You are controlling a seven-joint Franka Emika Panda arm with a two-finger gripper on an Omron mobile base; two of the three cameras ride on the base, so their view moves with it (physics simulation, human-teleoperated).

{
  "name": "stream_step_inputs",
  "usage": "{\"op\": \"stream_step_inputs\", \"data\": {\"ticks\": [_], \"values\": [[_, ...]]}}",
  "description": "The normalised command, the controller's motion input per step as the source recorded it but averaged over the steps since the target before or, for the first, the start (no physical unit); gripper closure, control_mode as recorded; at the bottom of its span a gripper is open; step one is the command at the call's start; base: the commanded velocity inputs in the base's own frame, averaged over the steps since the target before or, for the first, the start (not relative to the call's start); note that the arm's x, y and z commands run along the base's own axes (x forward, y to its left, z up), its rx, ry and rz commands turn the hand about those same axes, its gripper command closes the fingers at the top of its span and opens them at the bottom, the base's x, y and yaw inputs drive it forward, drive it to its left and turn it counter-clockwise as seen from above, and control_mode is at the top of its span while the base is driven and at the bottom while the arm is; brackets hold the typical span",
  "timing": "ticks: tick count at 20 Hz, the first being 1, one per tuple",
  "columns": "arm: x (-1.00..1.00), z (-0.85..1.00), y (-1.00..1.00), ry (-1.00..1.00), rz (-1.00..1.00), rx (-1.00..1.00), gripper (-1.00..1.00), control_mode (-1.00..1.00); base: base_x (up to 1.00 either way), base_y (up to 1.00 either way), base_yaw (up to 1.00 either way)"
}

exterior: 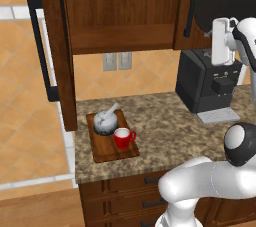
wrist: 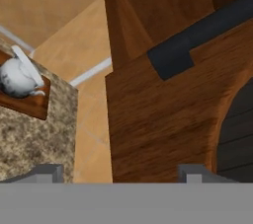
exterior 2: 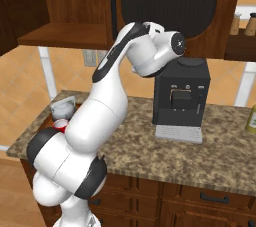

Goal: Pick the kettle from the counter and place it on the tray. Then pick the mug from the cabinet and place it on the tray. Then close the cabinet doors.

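Left base view: the kettle (exterior: 105, 122) and the mug (exterior: 122, 138) sit side by side on the tray (exterior: 102, 154) near the counter's (exterior: 165, 131) left edge; a black coffee machine (exterior: 202, 83) stands toward its back right. One cabinet door (exterior: 55, 46) hangs open.

Right base view: the arm hides most of the tray; the cabinet (exterior 2: 60, 33) shelf is bare.

Hand view: the gripper (wrist: 121, 173), jaws spread wide and holding nothing, faces a door's black handle (wrist: 197, 35). No writing is legible.

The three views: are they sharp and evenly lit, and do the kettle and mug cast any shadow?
Left base view: soft, even light, no glare; the kettle and mug cast only a faint shadow on the tray. Right base view: sharp, the cabinet interior is dim. Hand view: close door wood looks coarse and slightly blurred.
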Motion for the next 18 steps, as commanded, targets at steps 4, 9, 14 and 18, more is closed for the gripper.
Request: {"op": "stream_step_inputs", "data": {"ticks": [4, 9, 14, 18], "values": [[0.74, -0.28, 0.17, -0.02, 0.00, 0.00, -1.00, -1.00, 0.00, 0.00, 0.00], [0.83, -0.42, 0.18, 0.00, 0.00, -0.01, -1.00, -1.00, 0.00, 0.00, 0.00], [1.00, -0.63, 0.24, 0.01, -0.01, -0.02, -1.00, -1.00, 0.00, 0.00, 0.00], [0.85, -0.80, 0.28, 0.07, 0.00, -0.11, -1.00, -1.00, 0.00, 0.00, 0.00]]}}
